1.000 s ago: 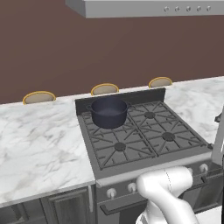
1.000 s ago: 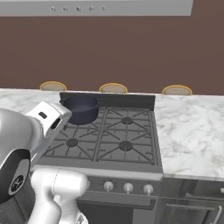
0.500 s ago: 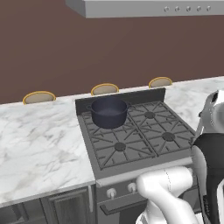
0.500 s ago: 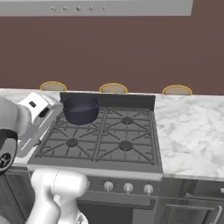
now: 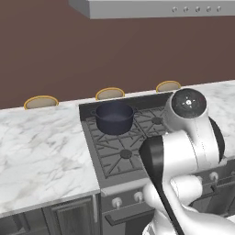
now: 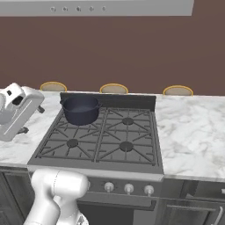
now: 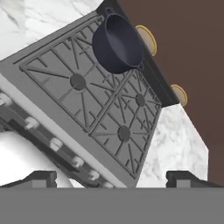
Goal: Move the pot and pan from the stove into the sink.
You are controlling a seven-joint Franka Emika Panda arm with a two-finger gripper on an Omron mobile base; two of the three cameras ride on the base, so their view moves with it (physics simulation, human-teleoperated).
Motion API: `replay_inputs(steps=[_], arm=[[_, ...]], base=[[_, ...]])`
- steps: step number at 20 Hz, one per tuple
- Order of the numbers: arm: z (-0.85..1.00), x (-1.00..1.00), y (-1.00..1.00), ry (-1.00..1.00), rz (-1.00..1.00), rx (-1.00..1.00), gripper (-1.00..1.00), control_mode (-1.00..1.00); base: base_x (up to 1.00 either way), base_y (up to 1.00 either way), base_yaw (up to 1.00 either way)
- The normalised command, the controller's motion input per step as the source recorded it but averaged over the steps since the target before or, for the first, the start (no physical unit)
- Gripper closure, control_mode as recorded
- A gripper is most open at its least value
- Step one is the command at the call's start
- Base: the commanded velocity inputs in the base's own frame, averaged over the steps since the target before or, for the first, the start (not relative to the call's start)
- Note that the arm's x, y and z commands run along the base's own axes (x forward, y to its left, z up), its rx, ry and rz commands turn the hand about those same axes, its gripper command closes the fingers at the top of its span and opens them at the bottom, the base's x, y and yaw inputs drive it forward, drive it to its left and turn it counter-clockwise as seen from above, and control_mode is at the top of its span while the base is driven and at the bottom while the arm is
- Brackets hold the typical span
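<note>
A round, straight-walled, dark blue-grey pot [image 5: 114, 117] sat on the stove's [image 6: 101, 136] rear-left burner, upon ribbed black cast-iron grates. Veined white marble counter [image 5: 39, 147] flanked the stove. The gripper [image 7: 111, 177] stood wide apart, holding nothing, above the stove's front.

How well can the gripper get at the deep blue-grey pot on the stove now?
Probably yes: the deep blue-grey pot stands alone on the rear burner of the stove, with the open gripper facing it.
</note>
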Motion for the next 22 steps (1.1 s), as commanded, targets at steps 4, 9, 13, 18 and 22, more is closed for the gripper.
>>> replay_inputs(steps=[4,9,13,18,22], arm=[[0.0,0.22,0.35,0.03,-0.12,-0.03,-1.0,-1.0],[-0.02,0.44,0.27,0.04,-0.08,0.0,-1.0,-1.0],[-0.17,0.66,0.16,0.07,-0.02,0.0,-1.0,-1.0],[-0.23,0.69,0.09,0.08,0.0,0.02,-1.0,-1.0],[-0.26,0.68,0.02,0.08,0.0,0.03,-1.0,-1.0]], base=[[0.0,0.0,0.0],[0.0,0.0,0.0],[0.0,0.0,0.0],[0.0,0.0,0.0],[0.0,0.0,0.0]])
